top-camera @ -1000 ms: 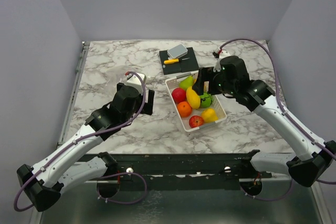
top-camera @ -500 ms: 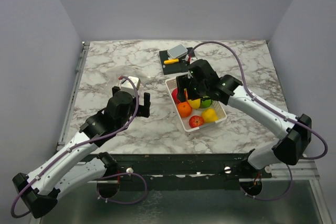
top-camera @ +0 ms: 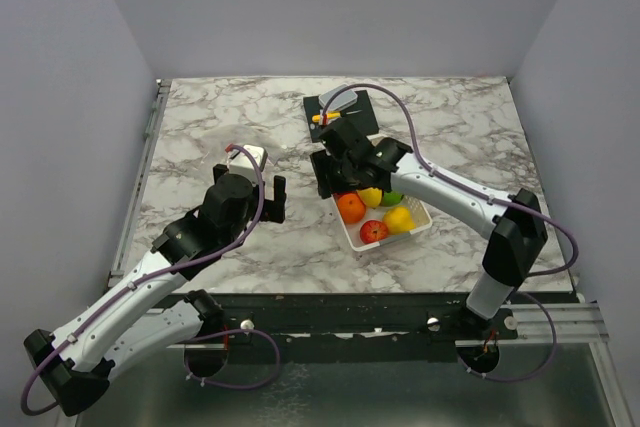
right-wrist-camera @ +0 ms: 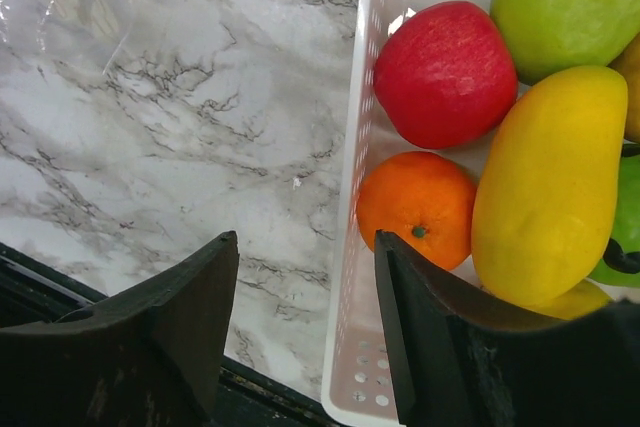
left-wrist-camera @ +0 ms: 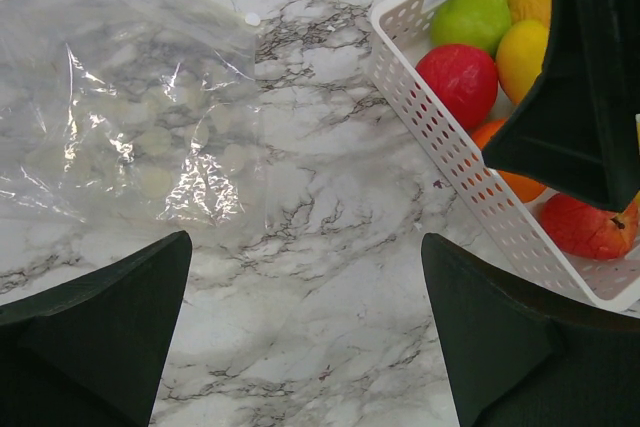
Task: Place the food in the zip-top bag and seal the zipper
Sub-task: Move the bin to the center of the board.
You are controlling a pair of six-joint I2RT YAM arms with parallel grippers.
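The food lies in a white slatted basket [top-camera: 352,239]: an orange [top-camera: 350,207], a red fruit [top-camera: 374,231], a lemon [top-camera: 399,219] and others. The right wrist view shows a red apple [right-wrist-camera: 445,72], the orange [right-wrist-camera: 418,207], a yellow mango [right-wrist-camera: 548,182] and a green pear [right-wrist-camera: 570,2]. My right gripper [top-camera: 325,173] [right-wrist-camera: 305,247] is open and straddles the basket's left wall [right-wrist-camera: 355,197], holding nothing. The clear dotted zip-top bag [left-wrist-camera: 130,107] lies flat on the marble left of the basket [left-wrist-camera: 450,147]. I cannot make out its zipper. My left gripper [top-camera: 270,197] [left-wrist-camera: 305,247] is open over bare marble between bag and basket.
A black board [top-camera: 355,127] with a yellow-handled knife [top-camera: 325,117] and a grey block [top-camera: 337,97] sits behind the basket. The right gripper's black body [left-wrist-camera: 590,77] hangs over the basket in the left wrist view. The table's dark front edge [right-wrist-camera: 40,277] is close.
My right arm has swung left across the basket, from its right side to its left wall. My left gripper barely moved and stayed open.
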